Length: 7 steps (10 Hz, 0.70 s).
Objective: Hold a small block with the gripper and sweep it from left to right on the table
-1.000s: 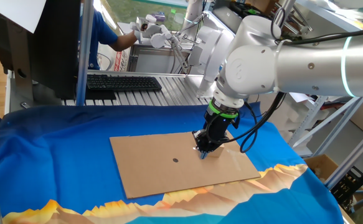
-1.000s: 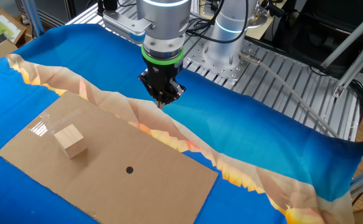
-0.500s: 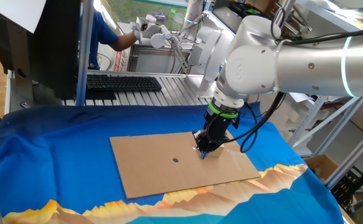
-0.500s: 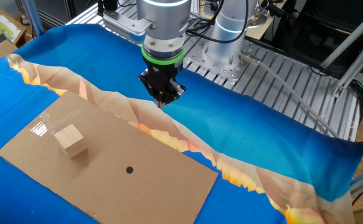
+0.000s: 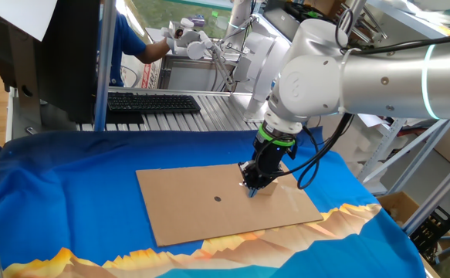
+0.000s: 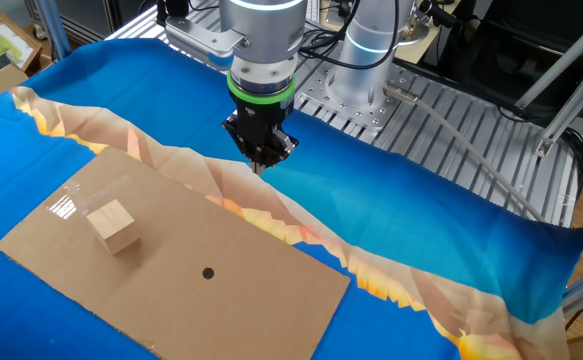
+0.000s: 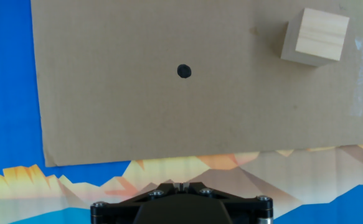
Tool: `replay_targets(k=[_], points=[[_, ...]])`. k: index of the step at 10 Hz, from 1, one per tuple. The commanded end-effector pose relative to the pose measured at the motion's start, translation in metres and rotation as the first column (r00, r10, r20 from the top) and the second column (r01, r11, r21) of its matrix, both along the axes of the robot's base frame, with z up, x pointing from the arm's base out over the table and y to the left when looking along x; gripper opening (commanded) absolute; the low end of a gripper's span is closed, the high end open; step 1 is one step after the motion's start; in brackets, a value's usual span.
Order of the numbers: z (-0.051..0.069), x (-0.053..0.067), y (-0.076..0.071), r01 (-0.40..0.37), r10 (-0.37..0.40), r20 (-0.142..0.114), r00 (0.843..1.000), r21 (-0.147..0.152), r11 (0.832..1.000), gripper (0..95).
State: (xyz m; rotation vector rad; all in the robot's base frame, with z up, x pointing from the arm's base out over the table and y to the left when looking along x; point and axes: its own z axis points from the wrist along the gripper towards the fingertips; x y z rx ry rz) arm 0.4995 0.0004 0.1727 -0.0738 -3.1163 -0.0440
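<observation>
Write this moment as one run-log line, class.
phase: pre-grasp | end effector: above cloth, off the cardboard, holding nothing | block: loose on cardboard, apart from end effector | sweep: not begun

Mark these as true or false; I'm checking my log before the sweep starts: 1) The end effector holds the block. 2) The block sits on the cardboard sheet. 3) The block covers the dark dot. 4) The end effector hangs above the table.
1) False: the end effector is apart from the small block.
2) True: it rests on the cardboard sheet.
3) False: the dark dot lies uncovered, beside it.
4) True: it hangs above the table.
</observation>
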Motion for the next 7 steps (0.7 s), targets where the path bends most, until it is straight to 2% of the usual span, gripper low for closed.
replay_targets(k=[1,7], points=[[-0.0001,-0.0005,-0.0002,0.003,-0.003,0.001,1.0,0.001,1.0,0.0],[-0.0001,-0.0005,-0.0002,0.007,-0.007,0.0,1.0,0.002,1.0,0.0]])
